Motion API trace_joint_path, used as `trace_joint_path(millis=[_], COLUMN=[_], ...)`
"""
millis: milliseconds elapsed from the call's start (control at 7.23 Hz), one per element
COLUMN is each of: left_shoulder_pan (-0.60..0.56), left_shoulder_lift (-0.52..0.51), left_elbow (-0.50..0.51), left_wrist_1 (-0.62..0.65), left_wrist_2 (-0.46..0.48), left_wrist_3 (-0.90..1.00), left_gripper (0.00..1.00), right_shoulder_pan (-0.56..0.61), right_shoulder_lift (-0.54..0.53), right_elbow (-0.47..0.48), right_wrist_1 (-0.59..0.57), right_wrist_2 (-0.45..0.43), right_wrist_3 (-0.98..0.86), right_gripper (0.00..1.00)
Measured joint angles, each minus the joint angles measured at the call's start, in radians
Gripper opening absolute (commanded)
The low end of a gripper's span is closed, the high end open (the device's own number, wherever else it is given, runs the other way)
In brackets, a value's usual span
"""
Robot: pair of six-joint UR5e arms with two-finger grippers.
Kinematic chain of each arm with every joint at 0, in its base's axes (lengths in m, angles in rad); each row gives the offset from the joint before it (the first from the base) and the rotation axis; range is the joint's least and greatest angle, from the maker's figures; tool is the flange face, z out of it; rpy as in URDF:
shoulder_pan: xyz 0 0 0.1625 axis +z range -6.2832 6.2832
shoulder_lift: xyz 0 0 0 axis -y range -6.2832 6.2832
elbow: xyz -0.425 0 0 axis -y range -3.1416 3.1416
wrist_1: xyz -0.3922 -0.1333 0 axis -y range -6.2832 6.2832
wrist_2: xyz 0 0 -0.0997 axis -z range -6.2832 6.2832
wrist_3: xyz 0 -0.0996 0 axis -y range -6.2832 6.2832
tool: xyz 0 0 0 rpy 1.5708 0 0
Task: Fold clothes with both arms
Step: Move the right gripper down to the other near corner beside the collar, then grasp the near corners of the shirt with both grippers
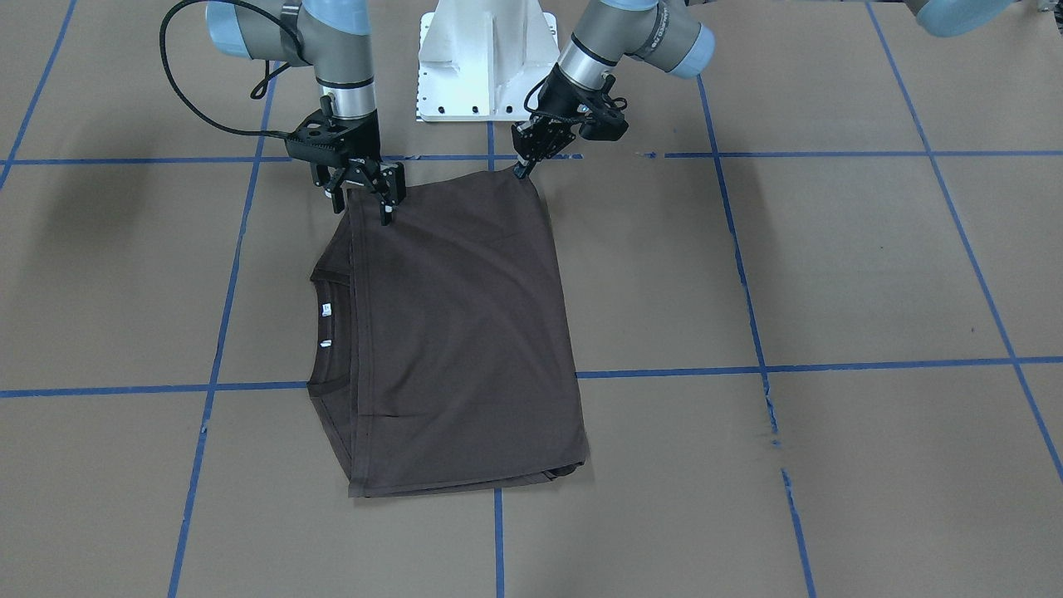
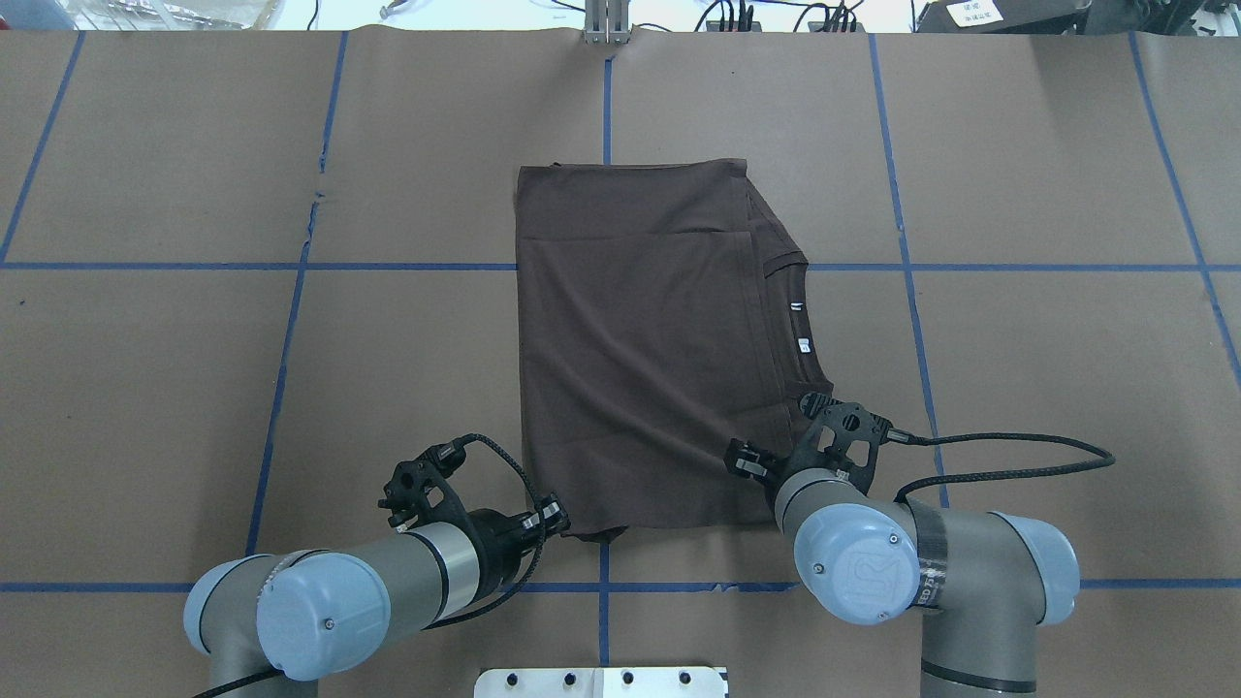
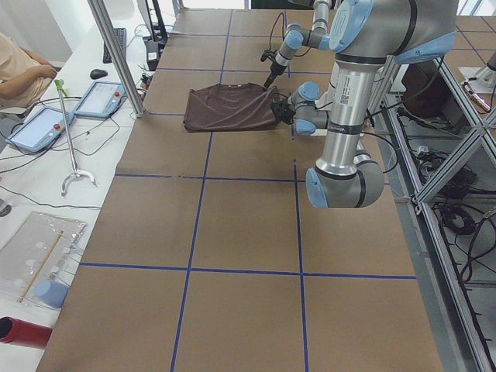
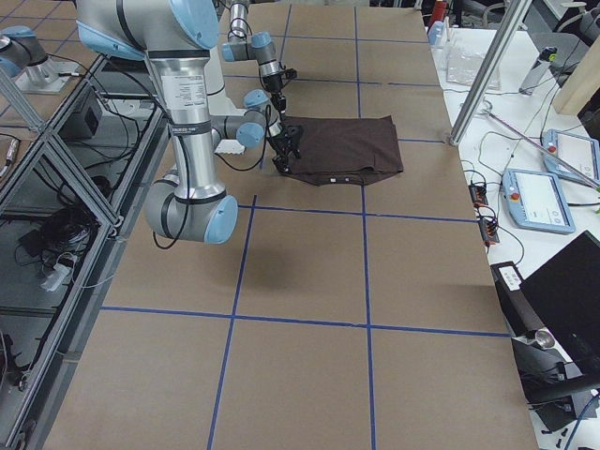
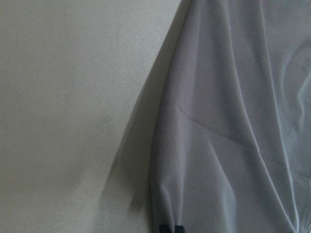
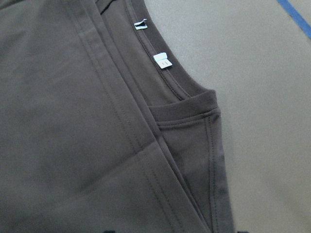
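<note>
The dark brown T-shirt [image 1: 465, 332] lies folded into a rectangle on the brown table, also in the overhead view [image 2: 640, 368]. Its collar and white neck tags [image 1: 326, 310] show along one side, and close up in the right wrist view [image 6: 162, 60]. My left gripper [image 1: 521, 169] is shut on the shirt's near corner, which is slightly raised; its closed fingertips [image 5: 170, 228] pinch the cloth. My right gripper [image 1: 363, 208] stands open over the other near corner by the collar, one finger on each side of the edge. In the overhead view the left gripper [image 2: 555, 515] and right gripper [image 2: 751, 463] sit at the shirt's near edge.
The white base pedestal [image 1: 488, 58] stands just behind the shirt, between the arms. Blue tape lines [image 1: 747, 365] grid the table. In the left side view a metal pole [image 3: 116, 54], tablets [image 3: 101, 97] and a seated person [image 3: 23, 74] are beyond the table's far edge.
</note>
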Motion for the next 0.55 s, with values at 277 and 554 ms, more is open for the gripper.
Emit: trace_joint_path(millis=[277,554], left_shoulder_pan=[0.0,0.0], left_shoulder_lift=[0.0,0.0], left_elbow=[-0.002,-0.008], left_wrist_1=[-0.001,-0.001], left_wrist_2=[-0.001,-0.002], left_wrist_3=[0.0,0.0], left_gripper=[0.0,0.0], right_shoulder_pan=[-0.003,-0.009], right_shoulder_lift=[0.001,0.002], right_elbow=[-0.008,-0.018], right_wrist_1=[0.004,0.007], right_wrist_2=[-0.008,-0.023], right_wrist_3=[0.003,0.009], right_gripper=[0.83,0.82])
